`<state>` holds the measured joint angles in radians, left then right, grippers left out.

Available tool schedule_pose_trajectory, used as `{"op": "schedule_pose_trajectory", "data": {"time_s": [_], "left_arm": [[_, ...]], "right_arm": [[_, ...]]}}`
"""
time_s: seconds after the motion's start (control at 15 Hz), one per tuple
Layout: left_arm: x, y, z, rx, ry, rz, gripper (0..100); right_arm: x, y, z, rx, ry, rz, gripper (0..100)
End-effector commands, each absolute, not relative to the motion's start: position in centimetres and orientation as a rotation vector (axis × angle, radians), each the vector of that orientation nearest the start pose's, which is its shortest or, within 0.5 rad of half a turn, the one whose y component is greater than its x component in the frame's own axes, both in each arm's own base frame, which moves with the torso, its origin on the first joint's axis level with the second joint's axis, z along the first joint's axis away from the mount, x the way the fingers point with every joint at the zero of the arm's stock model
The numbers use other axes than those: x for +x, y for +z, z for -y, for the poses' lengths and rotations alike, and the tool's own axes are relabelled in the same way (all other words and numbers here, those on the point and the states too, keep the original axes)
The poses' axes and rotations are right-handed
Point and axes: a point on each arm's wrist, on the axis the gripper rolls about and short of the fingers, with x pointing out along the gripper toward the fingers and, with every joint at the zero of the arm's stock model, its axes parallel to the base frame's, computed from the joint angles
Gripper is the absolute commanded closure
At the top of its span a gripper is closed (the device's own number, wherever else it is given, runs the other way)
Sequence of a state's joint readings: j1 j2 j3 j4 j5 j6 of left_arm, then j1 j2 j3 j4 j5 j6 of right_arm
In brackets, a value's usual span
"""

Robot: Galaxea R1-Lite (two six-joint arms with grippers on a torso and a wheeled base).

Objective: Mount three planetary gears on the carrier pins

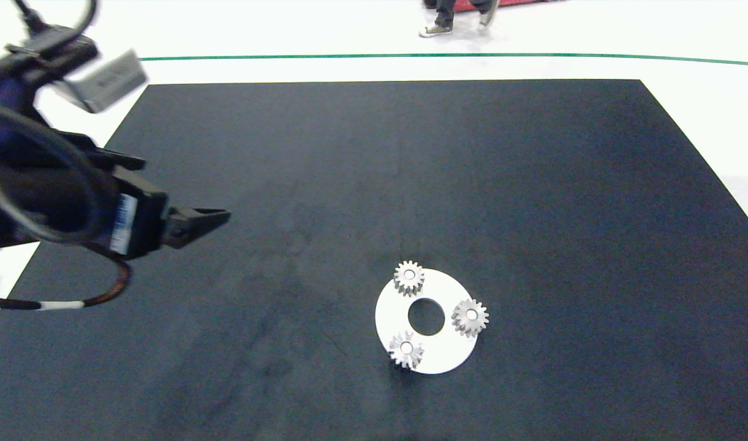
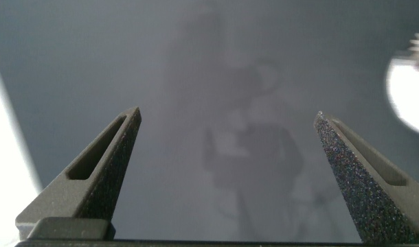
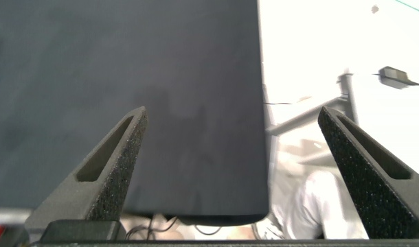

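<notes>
Head view shows three small silver-grey metal gears (image 1: 408, 277) seated on the flat white round disc (image 1: 447, 358) lower centre of the black surface (image 1: 374, 184), left pincer (image 1: 217, 215) mid-left, wide open and empty, like the right pincer (image 3: 233, 120).

I can read no words or numbers anywhere: the white barcode sticker (image 1: 124, 223) on my left arm is only a smear of bars, and the dark marking on the grey block (image 1: 107, 79) above it is too blurred.
</notes>
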<state>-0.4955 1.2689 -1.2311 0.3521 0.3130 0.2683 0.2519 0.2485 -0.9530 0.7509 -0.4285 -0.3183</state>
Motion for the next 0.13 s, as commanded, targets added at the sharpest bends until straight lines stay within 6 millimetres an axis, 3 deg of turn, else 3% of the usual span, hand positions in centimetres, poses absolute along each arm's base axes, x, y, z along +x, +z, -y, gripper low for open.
{"op": "schedule_pose_trajectory", "data": {"time_s": [0.07,0.13], "left_arm": [[6.8,34.3,0.5,0.304,0.129,-0.195,0],[4.7,34.1,-0.3,0.288,0.217,-0.168,0]], "right_arm": [[-9.2,26.3,2.0,-0.332,-0.302,-0.104,0],[-9.4,26.4,1.7,-0.329,-0.336,-0.106,0]]}}
